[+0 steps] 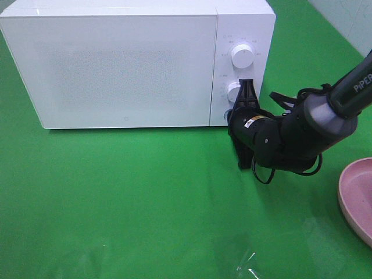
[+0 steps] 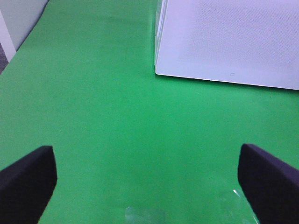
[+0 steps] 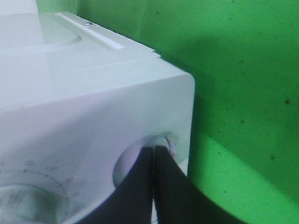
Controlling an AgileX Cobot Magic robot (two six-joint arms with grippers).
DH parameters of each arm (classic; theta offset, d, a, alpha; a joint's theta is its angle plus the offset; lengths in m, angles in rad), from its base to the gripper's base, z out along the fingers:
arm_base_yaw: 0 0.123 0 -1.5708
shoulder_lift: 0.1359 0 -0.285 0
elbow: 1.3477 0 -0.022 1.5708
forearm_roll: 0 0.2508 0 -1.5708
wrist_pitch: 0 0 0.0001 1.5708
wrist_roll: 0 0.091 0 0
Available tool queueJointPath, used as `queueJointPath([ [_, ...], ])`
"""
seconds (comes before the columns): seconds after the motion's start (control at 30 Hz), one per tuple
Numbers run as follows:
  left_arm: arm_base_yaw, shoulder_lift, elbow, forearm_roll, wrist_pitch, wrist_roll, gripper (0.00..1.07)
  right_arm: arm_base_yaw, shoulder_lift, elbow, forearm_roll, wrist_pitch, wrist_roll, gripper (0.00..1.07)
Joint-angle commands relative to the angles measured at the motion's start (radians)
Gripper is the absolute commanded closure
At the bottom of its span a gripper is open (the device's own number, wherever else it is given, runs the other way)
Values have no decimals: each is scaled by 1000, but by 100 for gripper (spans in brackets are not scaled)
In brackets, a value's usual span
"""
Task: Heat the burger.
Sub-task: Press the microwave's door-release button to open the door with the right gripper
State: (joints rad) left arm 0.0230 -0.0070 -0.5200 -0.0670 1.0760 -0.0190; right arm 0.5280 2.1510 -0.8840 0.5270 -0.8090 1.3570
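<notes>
The burger is not in view in any frame. The white microwave [image 1: 125,67] stands at the back with its door shut. It also shows in the left wrist view [image 2: 229,39]. My right gripper [image 1: 230,116] is shut, and its tips [image 3: 154,151] touch the round button [image 3: 125,167] at the lower corner of the control panel. My left gripper [image 2: 149,186] is open and empty over the green cloth, some way in front of the microwave. It does not show in the exterior view.
Two white knobs [image 1: 242,55] sit on the control panel above the button. The rim of a pink plate [image 1: 356,197] shows at the right edge, with nothing visible on it. A scrap of clear film [image 1: 250,264] lies on the green cloth near the front.
</notes>
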Motion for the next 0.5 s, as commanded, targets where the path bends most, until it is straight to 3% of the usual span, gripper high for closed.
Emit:
queueJointPath([
  [0.03,-2,-14,2,-7,-8,-1,9,-7,-6,-21,-3,-107,-7,107],
  [0.5,-2,-14,2,-7,-8,-1,9,-7,-8,-21,70,-347,-16,107],
])
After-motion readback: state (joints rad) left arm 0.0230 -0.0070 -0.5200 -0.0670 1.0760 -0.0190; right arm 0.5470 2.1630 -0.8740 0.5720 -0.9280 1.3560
